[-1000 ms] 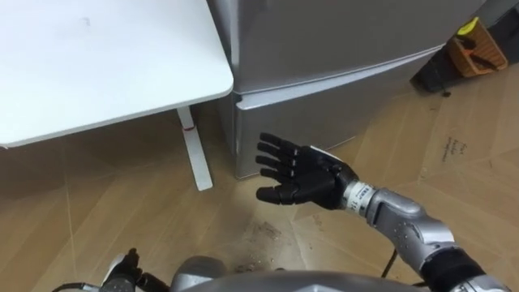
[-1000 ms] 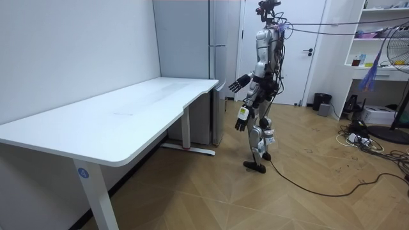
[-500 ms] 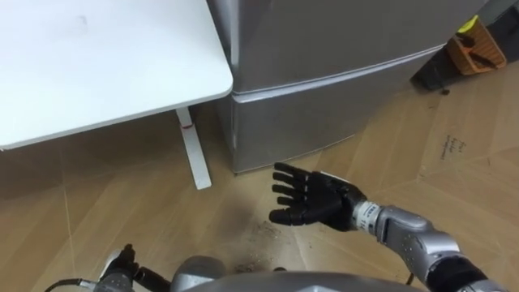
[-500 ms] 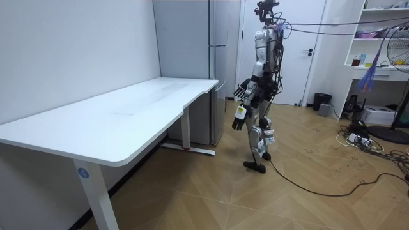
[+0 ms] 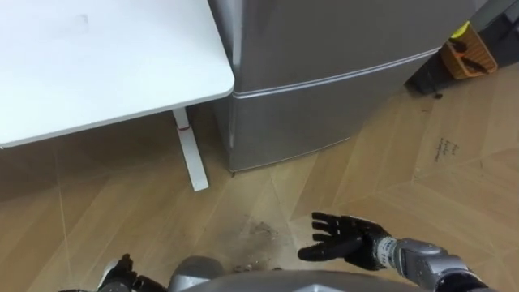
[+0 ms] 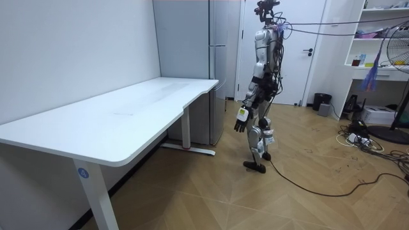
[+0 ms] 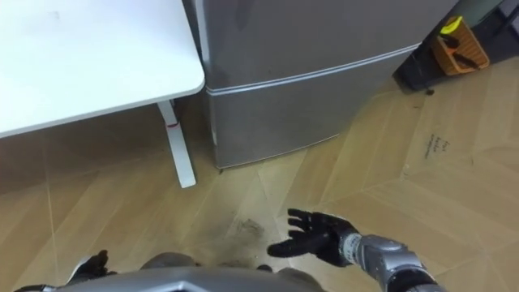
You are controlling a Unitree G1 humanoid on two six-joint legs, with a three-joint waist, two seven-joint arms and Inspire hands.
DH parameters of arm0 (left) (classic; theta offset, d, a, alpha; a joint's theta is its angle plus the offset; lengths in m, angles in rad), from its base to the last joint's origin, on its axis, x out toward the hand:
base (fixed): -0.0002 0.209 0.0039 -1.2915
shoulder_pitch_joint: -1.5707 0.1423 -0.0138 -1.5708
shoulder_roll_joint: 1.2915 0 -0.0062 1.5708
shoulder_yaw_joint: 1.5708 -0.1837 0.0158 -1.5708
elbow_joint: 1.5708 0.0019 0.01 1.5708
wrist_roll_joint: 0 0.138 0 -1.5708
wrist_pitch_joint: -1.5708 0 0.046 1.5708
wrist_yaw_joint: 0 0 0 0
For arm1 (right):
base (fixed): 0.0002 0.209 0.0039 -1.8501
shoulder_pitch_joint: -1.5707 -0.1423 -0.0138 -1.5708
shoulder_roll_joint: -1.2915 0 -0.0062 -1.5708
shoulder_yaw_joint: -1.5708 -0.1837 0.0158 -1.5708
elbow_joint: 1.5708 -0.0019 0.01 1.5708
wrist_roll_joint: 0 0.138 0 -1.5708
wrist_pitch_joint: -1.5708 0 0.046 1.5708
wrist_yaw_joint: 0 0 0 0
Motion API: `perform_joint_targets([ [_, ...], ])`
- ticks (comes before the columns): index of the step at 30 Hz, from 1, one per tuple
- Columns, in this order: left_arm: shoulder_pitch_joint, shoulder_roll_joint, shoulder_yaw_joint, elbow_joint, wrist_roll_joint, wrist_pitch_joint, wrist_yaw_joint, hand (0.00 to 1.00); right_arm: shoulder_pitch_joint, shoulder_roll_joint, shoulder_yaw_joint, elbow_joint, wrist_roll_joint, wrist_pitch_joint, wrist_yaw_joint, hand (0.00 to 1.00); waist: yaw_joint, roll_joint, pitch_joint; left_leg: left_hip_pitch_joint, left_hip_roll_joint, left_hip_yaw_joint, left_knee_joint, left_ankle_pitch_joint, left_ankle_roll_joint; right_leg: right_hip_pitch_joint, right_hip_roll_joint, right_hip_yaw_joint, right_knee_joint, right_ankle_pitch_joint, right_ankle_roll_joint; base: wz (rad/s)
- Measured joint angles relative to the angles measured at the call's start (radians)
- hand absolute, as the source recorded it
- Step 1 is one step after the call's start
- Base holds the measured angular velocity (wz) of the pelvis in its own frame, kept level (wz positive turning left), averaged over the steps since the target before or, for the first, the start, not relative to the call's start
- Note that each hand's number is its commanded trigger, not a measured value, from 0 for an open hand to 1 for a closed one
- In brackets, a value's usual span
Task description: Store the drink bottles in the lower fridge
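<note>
The right hand (image 5: pixel 340 241) has dropped from a raised position in front of the fridge (image 5: pixel 324 49) to a low position close to the robot's body, well apart from the lower fridge door (image 5: pixel 308 113).

Drinks: the right hand carries none, and where they are cannot be told. The lower door has just been pushed shut, so loading seems to be over.

Probable faults from here:
- No handle can be made out on the lower door. A reach to the wrong edge would likely slide off the smooth panel.
- The white table (image 5: pixel 97 65) has a corner just beside the fridge. A wide arm swing on that side could strike it.

Hand pose: the right forearm enters from the lower right, fingers straight and spread, pointing left, empty. The left hand (image 5: pixel 120 272) sits at the lower left; it is open and empty
</note>
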Motion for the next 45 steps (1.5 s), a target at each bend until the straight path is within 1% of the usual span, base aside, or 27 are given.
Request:
perform_joint_targets([
  [3,0.005,-0.001,0.003,0.002,0.002,0.0,-0.001,0.0,-0.001,0.012,-0.004,0.068,-0.035,0.001,-0.035,0.0,-0.001,0.002,0.0005,-0.001,-0.009,0.0,0.003,-0.01,0.011,-0.005,-0.009,0.004,0.015,-0.003,0.01,0.0],
  [5,0.004,-0.006,0.025,0.009,0.005,0.0,-0.001,0.0,-0.001,0.027,-0.052,0.101,-0.081,0.001,-0.06,0.0,-0.003,0.004,0.0005,0.0,-0.014,-0.001,0.01,-0.016,0.02,-0.004,-0.014,0.007,0.022,0.0,0.018,-0.04],
  [7,0.006,-0.007,0.049,0.01,0.007,0.001,-0.004,0.0,0.001,0.035,-0.088,0.113,-0.105,0.0,-0.081,0.0,-0.006,0.009,0.0016,0.0,-0.017,-0.004,0.025,-0.024,0.029,-0.004,-0.021,0.006,0.041,0.0,0.019,0.06],
  [9,0.005,-0.008,0.081,0.012,0.01,0.001,-0.005,0.0,0.002,0.035,-0.118,0.115,-0.127,0.0,-0.109,0.0,-0.006,0.016,0.0023,0.001,-0.022,-0.013,0.034,-0.031,0.041,-0.007,-0.035,0.003,0.065,-0.001,0.021,0.15],
  [12,0.009,-0.011,0.098,0.026,0.012,0.002,-0.006,0.0,0.002,0.035,-0.134,0.115,-0.152,0.001,-0.139,0.0,-0.003,0.023,0.0023,0.006,-0.031,-0.013,0.038,-0.036,0.055,-0.01,-0.05,0.002,0.09,-0.002,0.029,0.07],
  [14,0.025,-0.012,0.099,0.027,0.015,0.008,-0.009,0.0,0.0,0.035,-0.135,0.115,-0.154,0.002,-0.161,0.0,-0.003,0.024,0.0002,0.012,-0.045,-0.013,0.038,-0.037,0.07,-0.024,-0.074,0.007,0.138,-0.007,0.038,0.1],
  [15,0.028,-0.013,0.099,0.027,0.022,0.009,-0.01,0.0,0.0,0.035,-0.135,0.115,-0.154,0.002,-0.168,0.0,-0.003,0.025,0.0006,0.013,-0.048,-0.015,0.04,-0.038,0.074,-0.027,-0.079,0.006,0.149,-0.008,0.039,0.19],
  [17,0.038,-0.016,0.101,0.028,0.033,0.012,-0.014,0.0,0.019,0.036,-0.162,0.118,-0.153,0.001,-0.186,0.0,-0.014,0.031,0.0014,0.017,-0.059,-0.039,0.058,-0.046,0.089,-0.024,-0.097,0.008,0.19,-0.011,0.043,0.36],
  [18,0.041,-0.017,0.1,0.028,0.032,0.012,-0.013,0.0,0.023,0.036,-0.171,0.118,-0.153,0.001,-0.193,0.0,-0.016,0.033,0.0015,0.019,-0.061,-0.043,0.06,-0.048,0.092,-0.023,-0.101,0.013,0.202,-0.011,0.043,0.43],
  [19,0.047,-0.016,0.102,0.029,0.032,0.012,-0.01,0.0,0.022,0.036,-0.19,0.118,-0.152,0.001,-0.206,0.0,-0.022,0.035,0.0031,0.026,-0.065,-0.047,0.063,-0.052,0.098,-0.024,-0.11,0.021,0.232,-0.01,0.044,0.45],
  [21,0.049,-0.016,0.11,0.025,0.034,0.013,-0.003,0.0,0.029,0.037,-0.211,0.118,-0.151,0.0,-0.221,0.0,-0.032,0.036,0.0026,0.028,-0.077,-0.072,0.07,-0.056,0.106,-0.029,-0.114,0.062,0.263,-0.012,0.048,0.47],
  [22,0.048,-0.017,0.115,0.025,0.033,0.012,0.0,0.0,0.03,0.038,-0.224,0.116,-0.151,0.0,-0.231,0.0,-0.037,0.039,0.0026,0.025,-0.083,-0.093,0.077,-0.058,0.11,-0.019,-0.106,0.098,0.249,-0.013,0.049,0.56],
  [23,0.05,-0.017,0.116,0.026,0.033,0.012,0.0,0.0,0.04,0.039,-0.233,0.119,-0.151,0.0,-0.242,0.0,-0.045,0.042,0.0034,0.02,-0.091,-0.126,0.086,-0.059,0.113,0.005,-0.096,0.125,0.215,-0.013,0.05,0.89],
  [24,0.047,-0.018,0.115,0.025,0.033,0.012,0.001,0.0,0.042,0.039,-0.242,0.135,-0.144,-0.005,-0.25,0.0,-0.065,0.047,0.0029,0.009,-0.098,-0.161,0.101,-0.059,0.115,0.033,-0.089,0.14,0.176,-0.014,0.051,0.83],
  [25,0.044,-0.019,0.115,0.025,0.034,0.012,0.001,0.0,0.042,0.039,-0.25,0.144,-0.143,-0.007,-0.254,0.0,-0.07,0.05,0.0025,0.006,-0.101,-0.176,0.109,-0.06,0.115,0.042,-0.084,0.151,0.158,-0.014,0.051,0.84],
  [27,0.043,-0.02,0.116,0.013,0.034,0.007,0.002,0.0,0.054,0.039,-0.277,0.155,-0.141,-0.019,-0.274,0.0,-0.079,0.058,0.0009,-0.009,-0.116,-0.222,0.126,-0.059,0.117,0.079,-0.074,0.186,0.082,-0.013,0.055,0.61],
  [29,0.043,-0.021,0.115,0.007,0.033,0.0,0.01,0.0,0.061,0.039,-0.285,0.155,-0.141,-0.028,-0.293,0.0,-0.088,0.064,0.0008,-0.027,-0.127,-0.248,0.139,-0.059,0.116,0.104,-0.075,0.191,0.045,-0.01,0.076,0.45],
  [32,0.043,-0.021,0.115,0.007,0.034,-0.007,0.023,0.0,0.076,0.039,-0.301,0.156,-0.14,-0.047,-0.303,0.0,-0.09,0.072,0.0019,-0.023,-0.134,-0.262,0.139,-0.059,0.116,0.122,-0.077,0.203,0.038,-0.019,0.09,0.32],
  [33,0.043,-0.02,0.116,0.007,0.037,-0.01,0.023,0.0,0.079,0.039,-0.306,0.156,-0.14,-0.048,-0.303,0.0,-0.09,0.07,0.0013,-0.02,-0.134,-0.261,0.137,-0.059,0.116,0.129,-0.077,0.203,0.031,-0.02,0.093,0.2],
  [34,0.046,-0.02,0.116,0.009,0.044,-0.015,0.024,0.0,0.08,0.039,-0.309,0.159,-0.14,-0.047,-0.304,0.0,-0.085,0.071,0.0039,-0.013,-0.135,-0.26,0.132,-0.059,0.116,0.137,-0.079,0.206,0.022,-0.025,0.1,0.06],
  [35,0.052,-0.021,0.116,0.009,0.044,-0.016,0.025,0.0,0.081,0.039,-0.309,0.161,-0.139,-0.047,-0.307,0.0,-0.083,0.069,0.004,-0.009,-0.135,-0.26,0.129,-0.058,0.115,0.143,-0.079,0.206,0.015,-0.027,0.102,0.0],
  [36,0.056,-0.021,0.116,0.009,0.044,-0.017,0.025,0.0,0.083,0.039,-0.309,0.161,-0.136,-0.048,-0.308,0.0,-0.083,0.069,0.0048,-0.006,-0.135,-0.26,0.126,-0.057,0.113,0.149,-0.079,0.206,0.009,-0.028,0.103,0.0],
  [37,0.065,-0.021,0.116,0.009,0.044,-0.019,0.032,0.0,0.089,0.039,-0.309,0.16,-0.131,-0.048,-0.308,0.0,-0.083,0.062,0.0027,-0.001,-0.135,-0.26,0.118,-0.056,0.112,0.157,-0.079,0.211,-0.004,-0.029,0.106,0.0],
  [38,0.074,-0.021,0.117,0.01,0.044,-0.019,0.039,0.0,0.094,0.04,-0.309,0.16,-0.124,-0.055,-0.309,0.0,-0.083,0.058,0.0059,0.006,-0.135,-0.26,0.108,-0.054,0.108,0.169,-0.079,0.214,-0.023,-0.03,0.107,0.0],
  [40,0.086,-0.022,0.118,0.01,0.044,-0.018,0.04,0.0,0.103,0.042,-0.309,0.161,-0.109,-0.057,-0.309,0.0,-0.082,0.051,0.0067,0.01,-0.134,-0.258,0.102,-0.052,0.105,0.182,-0.078,0.214,-0.046,-0.03,0.107,-0.02],
  [43,0.089,-0.032,0.126,0.009,0.053,-0.016,0.042,0.0,0.107,0.042,-0.308,0.166,-0.108,-0.057,-0.31,0.0,-0.081,0.042,0.0077,0.01,-0.133,-0.256,0.1,-0.05,0.098,0.197,-0.076,0.199,-0.079,-0.03,0.107,0.0],
  [45,0.088,-0.044,0.126,0.009,0.053,-0.015,0.045,0.0,0.106,0.044,-0.308,0.18,-0.106,-0.057,-0.317,0.0,-0.081,0.042,0.0074,0.011,-0.129,-0.259,0.101,-0.049,0.092,0.204,-0.071,0.196,-0.082,-0.03,0.107,0.0],
])
